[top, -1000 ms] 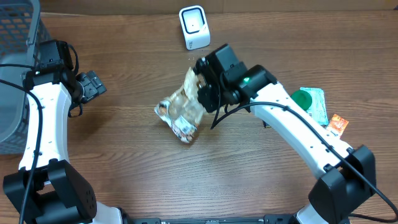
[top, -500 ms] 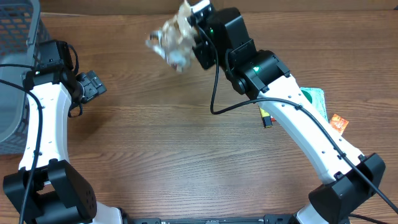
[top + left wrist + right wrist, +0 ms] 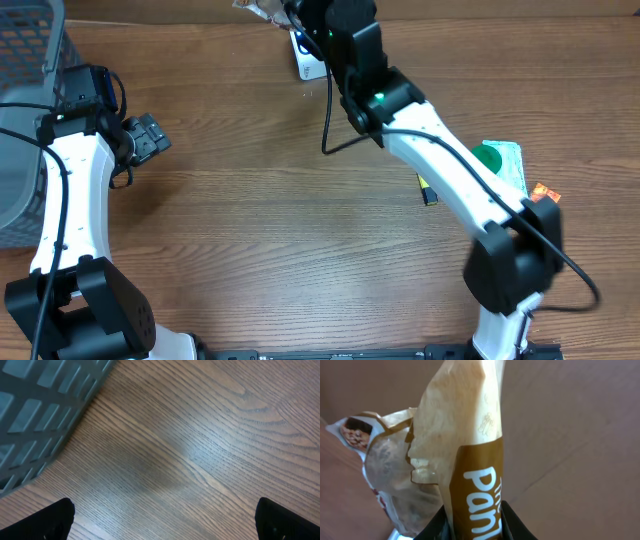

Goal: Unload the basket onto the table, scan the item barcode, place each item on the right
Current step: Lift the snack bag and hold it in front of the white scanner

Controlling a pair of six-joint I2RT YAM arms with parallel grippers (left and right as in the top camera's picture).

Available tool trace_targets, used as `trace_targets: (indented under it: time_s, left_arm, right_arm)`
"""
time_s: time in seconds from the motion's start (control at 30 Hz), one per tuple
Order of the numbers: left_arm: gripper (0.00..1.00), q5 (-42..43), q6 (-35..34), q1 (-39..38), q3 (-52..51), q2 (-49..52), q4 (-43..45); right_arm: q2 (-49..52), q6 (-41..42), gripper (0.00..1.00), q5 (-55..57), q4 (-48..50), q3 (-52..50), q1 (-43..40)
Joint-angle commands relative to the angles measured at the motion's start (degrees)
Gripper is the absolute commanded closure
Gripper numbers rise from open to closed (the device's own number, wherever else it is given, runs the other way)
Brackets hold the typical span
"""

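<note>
The right gripper [image 3: 472,521] pinches the bag [image 3: 455,435] by its edge, high near the scanner [image 3: 307,66], likely to present its barcode; the left gripper [image 3: 150,135] idles, jaws spread.

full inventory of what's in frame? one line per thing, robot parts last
snack bag: 1, tan and brown with white lettering, lifted at the far table edge above the scanner
scanner: 1, white, far centre, partly hidden under the right arm
basket: 1, grey, far left
green packet: 1, green, right side
orange packet: 1, orange, just right of the green packet
small item: 1, black and yellow, right of centre, too small to identify
table: 1, brown wood
left gripper: 1, black, open, empty, beside the basket
right gripper: 1, black, shut on the snack bag
</note>
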Motion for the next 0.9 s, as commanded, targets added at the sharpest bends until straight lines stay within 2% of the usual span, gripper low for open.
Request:
trace_targets:
  time_s: [0.0, 0.17, 0.37, 0.7, 0.87]
  left_arm:
    - [0.00, -0.72, 0.22, 0.22, 0.63, -0.66, 0.00]
    - [0.00, -0.72, 0.22, 0.22, 0.63, -0.66, 0.00]
    - [0.00, -0.72, 0.22, 0.22, 0.63, -0.66, 0.00]
    - [0.00, -0.72, 0.22, 0.22, 0.63, -0.66, 0.00]
    - [0.00, -0.72, 0.22, 0.22, 0.63, -0.66, 0.00]
  right_arm:
    - [5.92, -9.77, 0.93, 1.27, 7.87, 1.22, -2.05]
    - [12.55, -14.75, 0.92, 1.49, 20.83, 1.22, -4.44]
    - [17.05, -15.21, 0.93, 1.42, 28.44, 1.22, -6.14]
    - [20.65, -7.69, 0.94, 1.42, 29.09, 1.22, -6.25]
    - [21.57, -7.48, 0.95, 1.46, 26.03, 1.22, -6.01]
